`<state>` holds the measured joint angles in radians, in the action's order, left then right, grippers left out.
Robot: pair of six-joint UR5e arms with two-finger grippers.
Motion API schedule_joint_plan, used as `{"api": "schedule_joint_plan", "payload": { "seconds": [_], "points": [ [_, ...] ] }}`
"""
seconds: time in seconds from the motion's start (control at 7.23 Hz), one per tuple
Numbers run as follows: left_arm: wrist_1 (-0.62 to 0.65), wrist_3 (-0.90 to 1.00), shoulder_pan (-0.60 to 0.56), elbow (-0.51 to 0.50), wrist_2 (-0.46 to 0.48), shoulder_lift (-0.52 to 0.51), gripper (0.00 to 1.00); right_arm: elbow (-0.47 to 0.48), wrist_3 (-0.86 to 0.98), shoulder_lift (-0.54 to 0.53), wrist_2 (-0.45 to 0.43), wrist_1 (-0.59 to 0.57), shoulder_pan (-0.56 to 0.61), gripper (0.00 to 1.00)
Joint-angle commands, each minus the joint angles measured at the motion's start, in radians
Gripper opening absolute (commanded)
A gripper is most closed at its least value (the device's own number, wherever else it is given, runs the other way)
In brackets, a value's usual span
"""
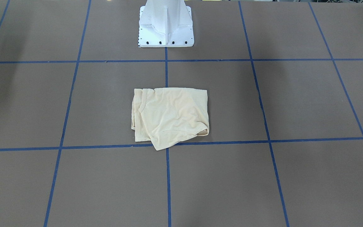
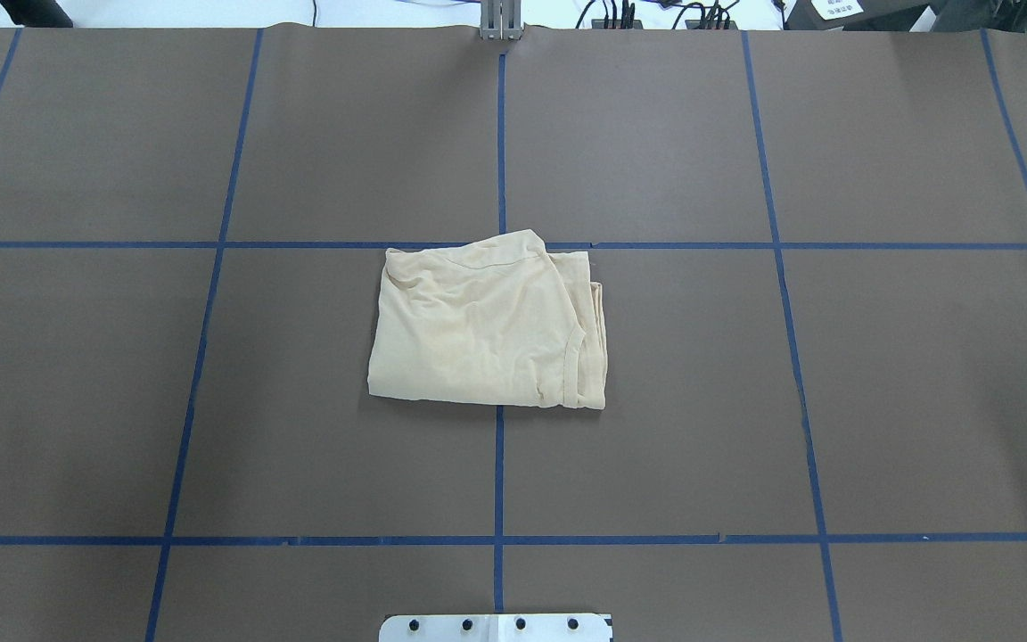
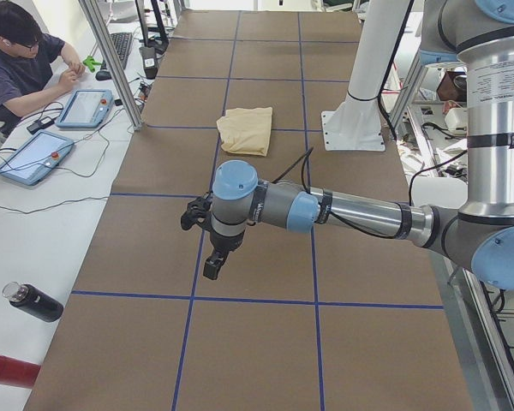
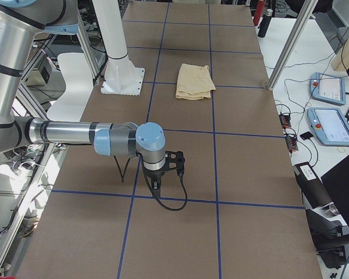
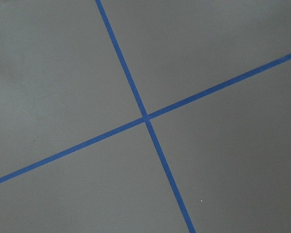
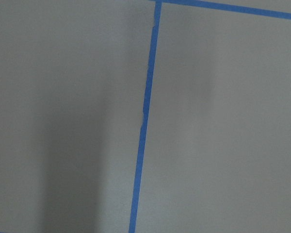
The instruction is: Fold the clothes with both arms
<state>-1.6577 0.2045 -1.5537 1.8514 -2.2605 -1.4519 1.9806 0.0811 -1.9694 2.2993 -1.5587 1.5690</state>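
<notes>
The folded shirt (image 2: 487, 325) lies at the middle of the tabletop (image 2: 210, 401), well apart from my pincers. My left pincer (image 3: 212, 267) hangs toward the left edge, my right pincer (image 4: 156, 185) toward the right edge. Whether they are released or clenched, I cannot tell.

The shirt (image 2: 487, 325) is thin, matt, creased knit cloth, the bench (image 2: 656, 401) is covered in smooth matt brown paper lined with blue tape (image 2: 502, 134), the pedestal (image 1: 165, 28) is white painted metal, and the left arm (image 3: 368, 211) has shiny silver metal tubes with smooth blue caps.
</notes>
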Motion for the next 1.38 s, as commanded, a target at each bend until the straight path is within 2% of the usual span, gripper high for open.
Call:
{"api": "schedule_joint_plan", "payload": {
  "seconds": [0.0,0.41,0.83,1.24],
  "points": [
    [0.015,-0.113,0.000,-0.018,-0.055,0.001,1.00,0.000,-0.017,0.006,0.000,0.002,0.000,1.00],
    [0.015,-0.135,-0.002,-0.030,-0.073,0.050,1.00,-0.002,-0.017,0.006,0.000,0.002,0.000,1.00],
    [0.108,-0.128,0.000,-0.025,-0.070,0.065,1.00,-0.002,-0.017,0.006,0.000,0.002,0.000,1.00],
    [0.101,-0.139,0.004,-0.052,-0.068,0.041,1.00,-0.002,-0.017,0.006,0.002,0.002,0.000,1.00]
  ]
}}
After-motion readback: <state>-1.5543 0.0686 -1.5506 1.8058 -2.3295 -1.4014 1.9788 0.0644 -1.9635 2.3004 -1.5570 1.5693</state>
